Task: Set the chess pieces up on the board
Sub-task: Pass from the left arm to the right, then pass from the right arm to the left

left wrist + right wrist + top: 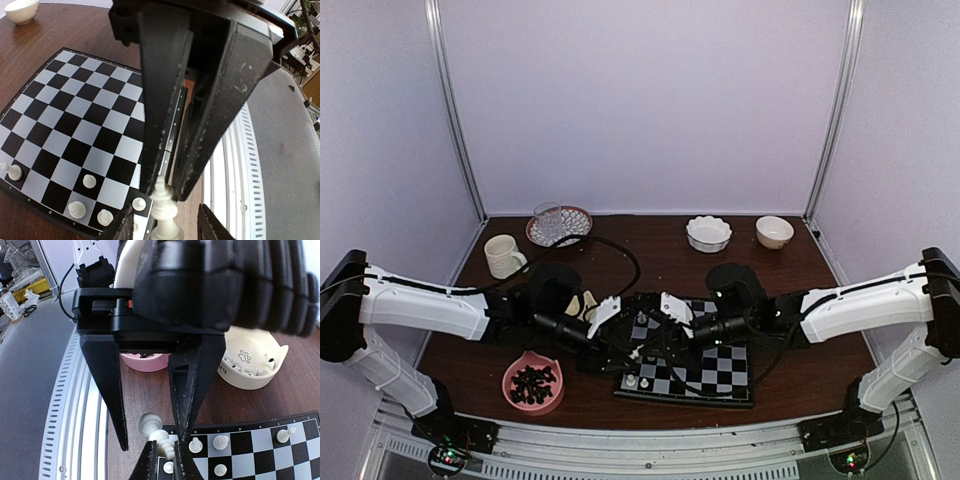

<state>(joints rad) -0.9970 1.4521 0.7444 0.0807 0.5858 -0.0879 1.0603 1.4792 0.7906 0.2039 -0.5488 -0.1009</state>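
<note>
Top external: pink bowl (pixel 508 378) just left of board (pixel 725 368), mug (pixel 503 256) behind.

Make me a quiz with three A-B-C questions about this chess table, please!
1. Where is the pink bowl from the board?
A. on it
B. on the table, left of it
C. behind it

2. What colour are the chess pieces standing on the board?
A. white
B. black
C. red

3. What is the right gripper doing?
A. open and empty
B. holding a spoon
C. shut on a white piece

Answers:
1 B, the bowl sits on the wood beside the board's left edge.
2 A, every piece on the squares is white.
3 C, its fingers pinch the piece at their tips.
</note>
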